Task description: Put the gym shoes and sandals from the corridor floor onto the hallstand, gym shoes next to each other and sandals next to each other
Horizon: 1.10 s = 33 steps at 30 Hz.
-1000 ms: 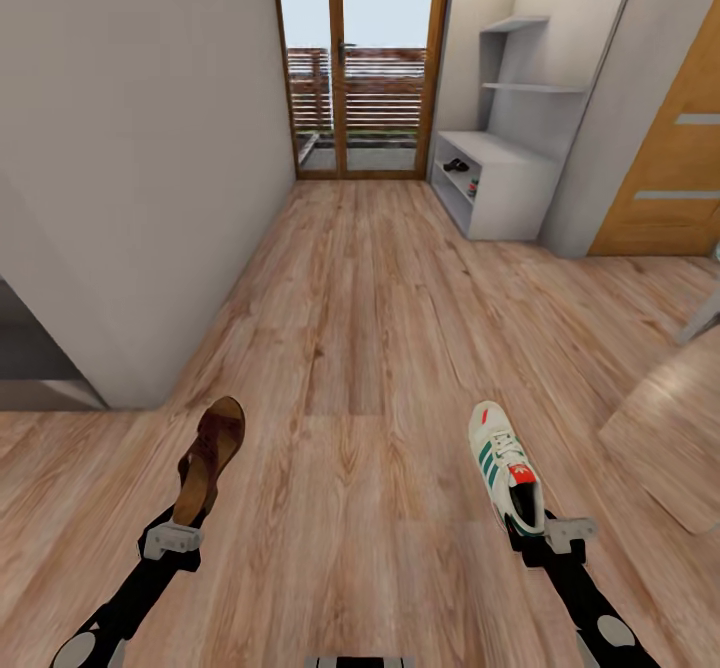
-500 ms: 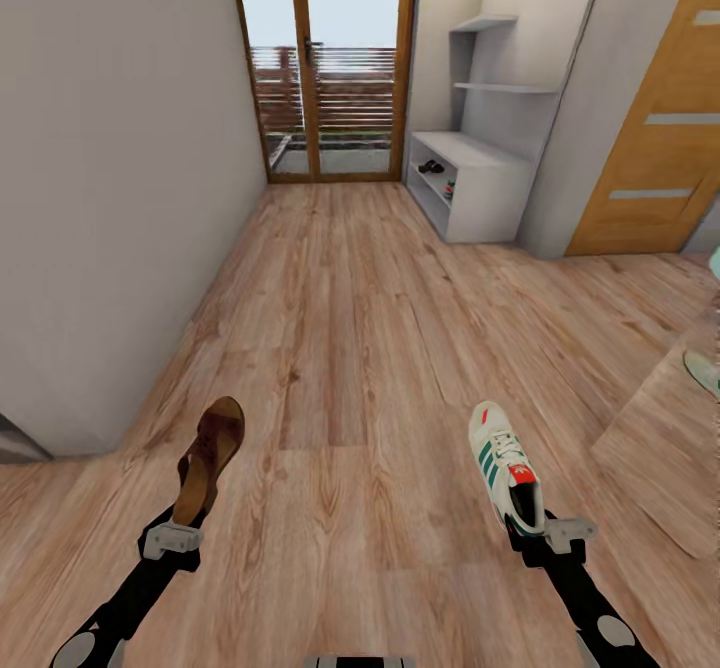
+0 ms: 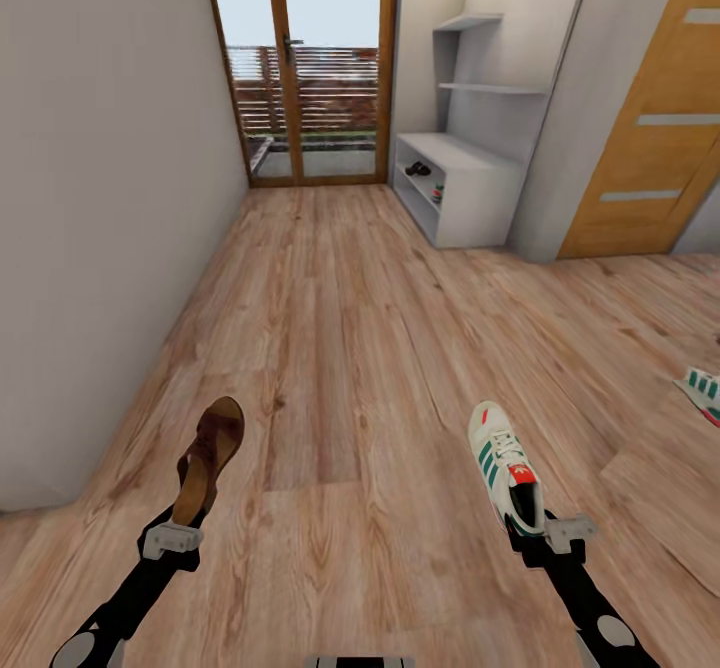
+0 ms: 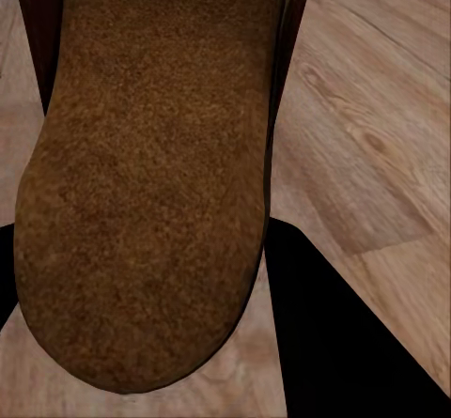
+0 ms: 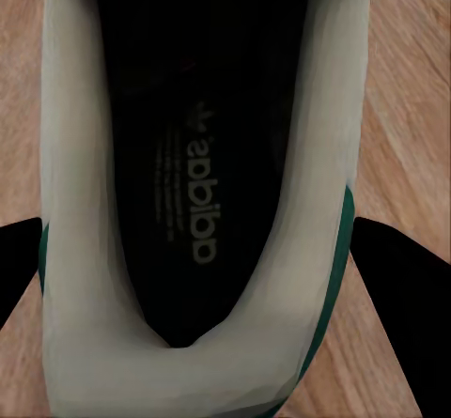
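Evidently the carry was in hand: the left gripper (image 3: 183,520) was clamped on a brown sandal (image 3: 209,458) by its heel, the right gripper (image 3: 530,531) on a white sneaker (image 3: 506,466), both clear of the wood floor (image 3: 350,328). The grey rack (image 3: 450,183) stood far ahead. A second sneaker (image 3: 700,390) lay at right. Next, judged: drive to the rack.

A home corridor; wood-plank floor (image 3: 340,288) runs to a glazed door (image 3: 300,58). A grey hallstand (image 3: 450,183) holds shoes; an oak door (image 3: 650,128) stands beside.
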Motion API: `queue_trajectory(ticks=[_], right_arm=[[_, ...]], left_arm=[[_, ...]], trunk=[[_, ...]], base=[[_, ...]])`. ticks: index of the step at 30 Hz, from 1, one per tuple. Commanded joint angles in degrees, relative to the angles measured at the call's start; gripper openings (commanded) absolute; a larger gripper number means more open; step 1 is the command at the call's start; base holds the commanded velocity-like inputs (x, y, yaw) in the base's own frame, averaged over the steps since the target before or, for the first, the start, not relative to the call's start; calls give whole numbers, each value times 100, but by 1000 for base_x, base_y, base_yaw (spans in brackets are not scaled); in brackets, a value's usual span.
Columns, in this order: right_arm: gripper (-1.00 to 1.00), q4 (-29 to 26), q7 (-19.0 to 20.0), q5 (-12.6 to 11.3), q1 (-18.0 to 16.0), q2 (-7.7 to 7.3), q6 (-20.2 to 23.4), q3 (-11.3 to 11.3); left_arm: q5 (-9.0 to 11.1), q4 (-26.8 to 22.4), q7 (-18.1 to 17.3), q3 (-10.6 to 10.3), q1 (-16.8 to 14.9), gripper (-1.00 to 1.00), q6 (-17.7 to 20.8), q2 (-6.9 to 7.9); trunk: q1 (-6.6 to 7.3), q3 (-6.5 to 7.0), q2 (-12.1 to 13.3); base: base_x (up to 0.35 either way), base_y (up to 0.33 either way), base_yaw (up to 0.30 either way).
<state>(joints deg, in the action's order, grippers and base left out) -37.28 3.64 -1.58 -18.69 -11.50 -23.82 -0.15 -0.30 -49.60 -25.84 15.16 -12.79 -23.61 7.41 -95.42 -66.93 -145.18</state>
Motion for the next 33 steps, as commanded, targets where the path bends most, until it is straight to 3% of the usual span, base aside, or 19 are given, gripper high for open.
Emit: queue_trajectory(ticks=[1,14,33], right_arm=[[-100,2,23,-19,-3,-2,-17,-2],[-100,2,23,-18,-3,-2,-17,-2],[-100,2,23,-18,-3,-2,-17,-2]], left_arm=[[-15,3,-35,18,-4,-100,-22,-3],[-14,3,-35,22,-4,-100,-28,-3],[-19,3,-35,16,-4,-100,-29,-3]], trunk=[[-2,-4,-2],[-2,-33,-2],[-2,-38,-2]], base=[[306,146,-4],[298,163,114],[304,105,14]])
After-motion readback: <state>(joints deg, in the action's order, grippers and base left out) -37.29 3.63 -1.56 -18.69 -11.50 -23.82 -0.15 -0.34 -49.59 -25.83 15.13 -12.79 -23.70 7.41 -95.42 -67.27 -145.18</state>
